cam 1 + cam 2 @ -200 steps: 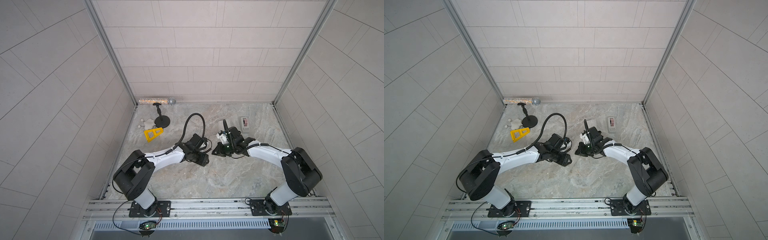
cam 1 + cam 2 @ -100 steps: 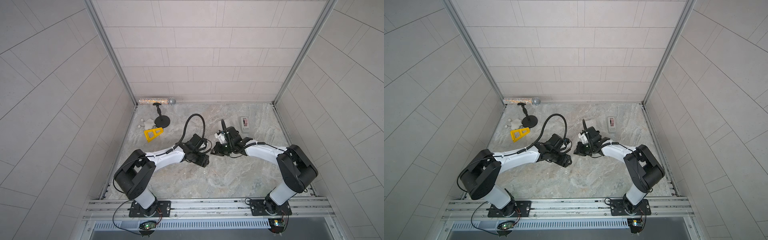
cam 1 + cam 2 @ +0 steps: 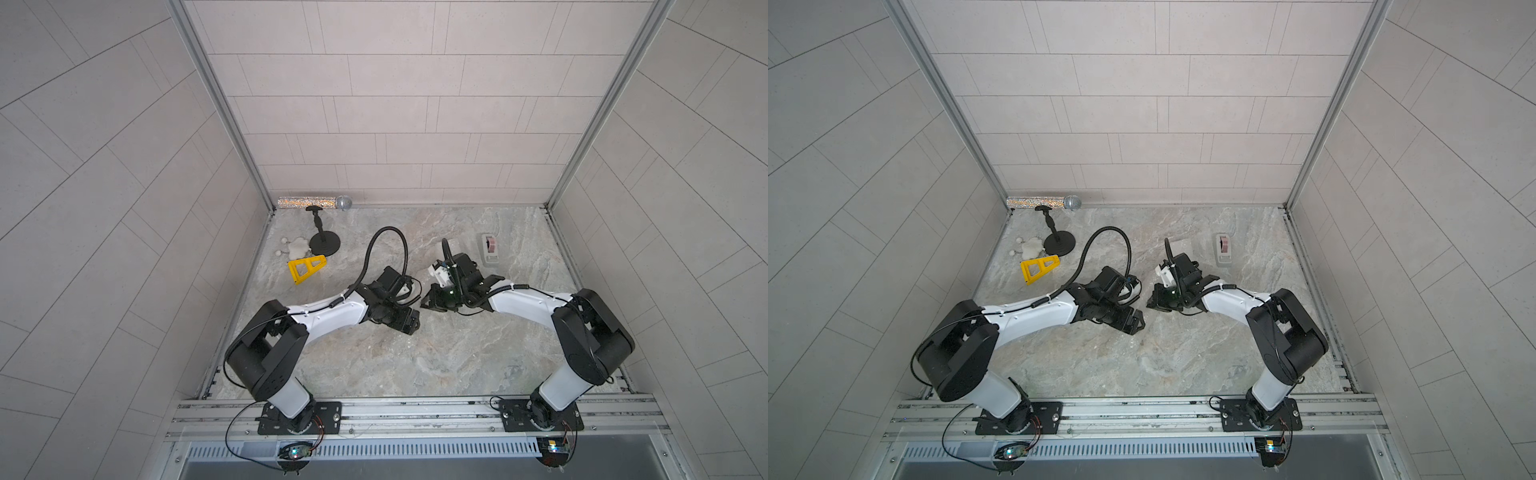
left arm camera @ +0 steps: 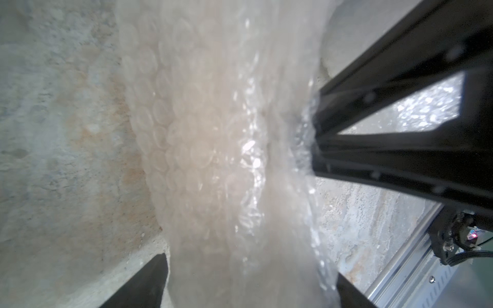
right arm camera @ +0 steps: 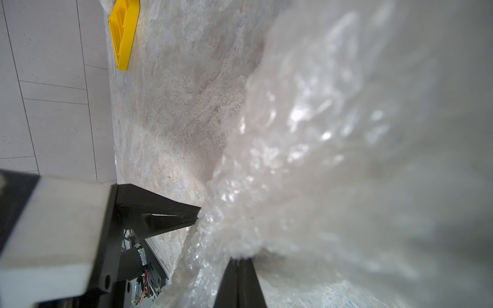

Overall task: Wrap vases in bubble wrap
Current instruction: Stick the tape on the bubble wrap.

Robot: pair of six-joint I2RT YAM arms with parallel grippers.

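Note:
Crumpled transparent bubble wrap [image 4: 213, 149] lies as a thick bundle on the marble table. My left gripper [image 4: 250, 270] is open, its fingers [image 4: 149, 280] standing wide on either side of the bundle. My right gripper [image 5: 237, 262] is shut on a fold of the bubble wrap [image 5: 320, 160], and it shows in the left wrist view as black fingers [image 4: 373, 160] against the bundle's side. In both top views the left gripper [image 3: 409, 322] and the right gripper [image 3: 428, 301] meet at the middle of the table. The vases are hidden; I cannot tell whether one lies inside the bundle.
At the back left are a glittery microphone [image 3: 316, 203], a black stand [image 3: 325, 243], small white pieces [image 3: 297, 248] and a yellow triangular part [image 3: 306, 269]. A grey tape dispenser [image 3: 490, 249] sits at the back right. Tiled walls close three sides.
My left gripper's jaws have spread wider around the bundle. My right gripper has shifted slightly left, toward the left gripper, still pinching the wrap.

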